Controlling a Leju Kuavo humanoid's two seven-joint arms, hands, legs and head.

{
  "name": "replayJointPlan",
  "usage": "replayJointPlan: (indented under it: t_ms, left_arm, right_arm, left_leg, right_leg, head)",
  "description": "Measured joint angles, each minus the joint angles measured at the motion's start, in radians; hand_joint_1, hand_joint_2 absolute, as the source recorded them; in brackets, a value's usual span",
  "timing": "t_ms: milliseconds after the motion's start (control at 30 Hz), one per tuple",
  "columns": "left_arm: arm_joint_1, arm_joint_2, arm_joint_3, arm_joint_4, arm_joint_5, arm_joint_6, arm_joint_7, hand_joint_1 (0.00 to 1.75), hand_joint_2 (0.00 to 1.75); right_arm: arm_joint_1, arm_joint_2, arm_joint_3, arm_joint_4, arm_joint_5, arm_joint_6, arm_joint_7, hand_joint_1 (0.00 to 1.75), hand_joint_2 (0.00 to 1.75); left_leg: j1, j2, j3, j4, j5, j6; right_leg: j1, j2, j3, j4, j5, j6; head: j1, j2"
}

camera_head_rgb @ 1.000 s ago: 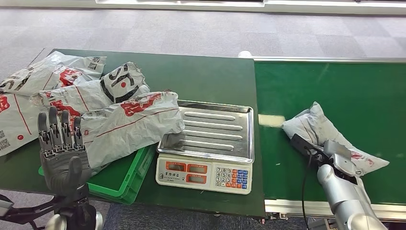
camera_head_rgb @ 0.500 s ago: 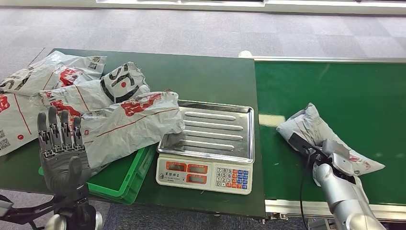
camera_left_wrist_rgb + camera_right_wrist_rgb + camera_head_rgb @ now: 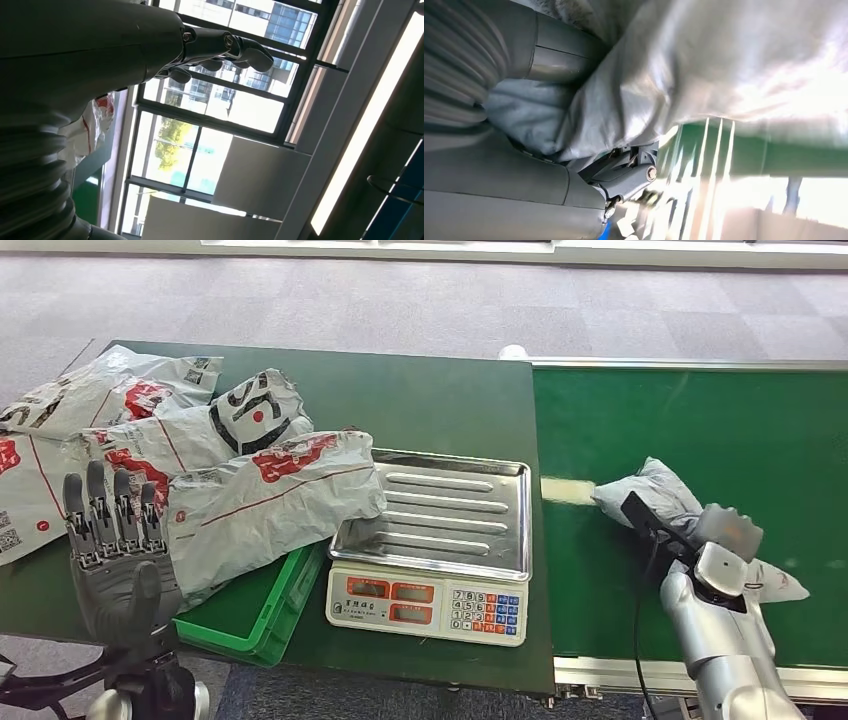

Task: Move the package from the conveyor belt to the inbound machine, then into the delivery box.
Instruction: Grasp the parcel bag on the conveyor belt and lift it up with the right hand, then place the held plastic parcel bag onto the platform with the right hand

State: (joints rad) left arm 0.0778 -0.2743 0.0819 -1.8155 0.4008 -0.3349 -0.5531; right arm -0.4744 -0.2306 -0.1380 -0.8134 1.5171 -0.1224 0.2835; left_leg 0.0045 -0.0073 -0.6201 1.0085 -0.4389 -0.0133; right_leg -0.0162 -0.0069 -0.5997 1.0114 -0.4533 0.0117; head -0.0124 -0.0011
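Note:
A grey plastic package is held up above the green conveyor belt at the right. My right hand grips its near side and has bunched it up; in the right wrist view the grey package presses against the thumb and hides the fingers. The inbound machine, a scale with a steel tray, stands between the belt and the green delivery box. My left hand is raised at the near left with fingers straight and apart, holding nothing; the left wrist view has the left hand against a window.
Several grey and red packages are piled over the green box and the dark green table at the left. The scale's keypad faces me. A black cable hangs along my right forearm.
My right hand has closed on the package and risen, crumpling it and tipping its near end up. My left hand has barely moved.

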Motion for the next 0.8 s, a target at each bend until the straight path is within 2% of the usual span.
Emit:
replayJointPlan:
  t_ms: [33, 100, 167, 200, 300, 400, 533, 733, 767, 800]
  left_arm:
    - [-0.002, 0.001, -0.001, 0.001, 0.002, 0.001, 0.000, 0.00, 1.75]
    - [-0.013, 0.003, -0.011, 0.019, 0.001, 0.003, -0.013, 0.00, 1.75]
    - [-0.036, 0.007, -0.031, 0.051, -0.002, 0.012, -0.040, 0.00, 1.75]
    - [-0.047, 0.009, -0.041, 0.067, -0.002, 0.018, -0.051, 0.00, 1.75]
    - [-0.067, 0.012, -0.062, 0.098, 0.005, 0.028, -0.066, 0.00, 1.75]
    - [-0.073, 0.013, -0.068, 0.117, 0.009, 0.031, -0.069, 0.00, 1.75]
    - [-0.080, 0.015, -0.071, 0.132, 0.014, 0.041, -0.075, 0.00, 1.75]
    - [-0.083, 0.017, -0.077, 0.146, 0.017, 0.044, -0.083, 0.00, 1.75]
    - [-0.083, 0.017, -0.077, 0.146, 0.018, 0.045, -0.084, 0.00, 1.75]
    - [-0.083, 0.017, -0.077, 0.147, 0.018, 0.046, -0.085, 0.00, 1.75]
  right_arm:
    - [-0.009, 0.032, 0.016, -0.045, 0.009, -0.016, -0.033, 1.75, 1.75]
    - [-0.049, 0.130, 0.097, -0.112, 0.012, -0.001, -0.193, 1.75, 1.75]
    - [-0.103, 0.225, 0.253, -0.127, -0.011, 0.011, -0.366, 1.75, 1.75]
    - [-0.129, 0.262, 0.338, -0.126, -0.032, 0.006, -0.409, 1.75, 1.75]
    - [-0.189, 0.320, 0.523, -0.122, -0.092, -0.015, -0.392, 1.75, 1.75]
    - [-0.220, 0.346, 0.629, -0.119, -0.118, -0.023, -0.379, 1.75, 1.75]
    - [-0.234, 0.373, 0.716, -0.117, -0.139, -0.018, -0.394, 1.75, 1.75]
    - [-0.242, 0.397, 0.792, -0.111, -0.176, 0.001, -0.427, 1.75, 1.75]
    - [-0.243, 0.400, 0.802, -0.110, -0.180, 0.004, -0.430, 1.70, 1.75]
    - [-0.243, 0.403, 0.811, -0.109, -0.184, 0.006, -0.433, 1.27, 1.31]
  left_leg:
    - [0.000, 0.002, -0.003, 0.000, -0.001, -0.002]
    - [0.001, 0.018, 0.001, -0.001, -0.004, -0.007]
    - [0.003, 0.035, 0.011, -0.001, -0.005, -0.011]
    - [0.004, 0.037, 0.014, -0.001, -0.004, -0.012]
    - [0.008, 0.019, 0.013, -0.001, 0.002, -0.015]
    - [0.010, 0.003, 0.010, -0.001, 0.004, -0.016]
    - [0.009, 0.003, 0.009, -0.001, 0.002, -0.016]
    - [0.008, 0.003, 0.009, 0.000, 0.002, -0.015]
    - [0.008, 0.003, 0.009, 0.000, 0.002, -0.015]
    - [0.008, 0.004, 0.009, 0.000, 0.002, -0.015]
  right_leg:
    - [0.001, 0.003, -0.001, 0.001, 0.000, -0.002]
    - [0.004, 0.019, -0.005, 0.001, 0.003, -0.007]
    - [0.004, 0.035, -0.009, 0.001, 0.006, -0.011]
    - [0.004, 0.038, -0.010, 0.001, 0.006, -0.012]
    - [0.008, 0.019, -0.008, 0.001, 0.003, -0.014]
    - [0.011, 0.005, -0.005, 0.002, 0.000, -0.015]
    - [0.011, 0.005, -0.005, 0.002, 0.000, -0.015]
    - [0.009, 0.006, -0.005, 0.001, 0.000, -0.015]
    - [0.009, 0.007, -0.005, 0.001, 0.000, -0.015]
    - [0.009, 0.007, -0.005, 0.001, 0.000, -0.015]
  head:
    - [0.000, 0.000]
    - [0.000, 0.000]
    - [-0.001, 0.000]
    - [-0.002, 0.000]
    - [-0.003, 0.000]
    - [-0.002, 0.000]
    - [-0.002, 0.000]
    - [-0.002, 0.000]
    - [-0.002, 0.000]
    - [-0.002, 0.000]
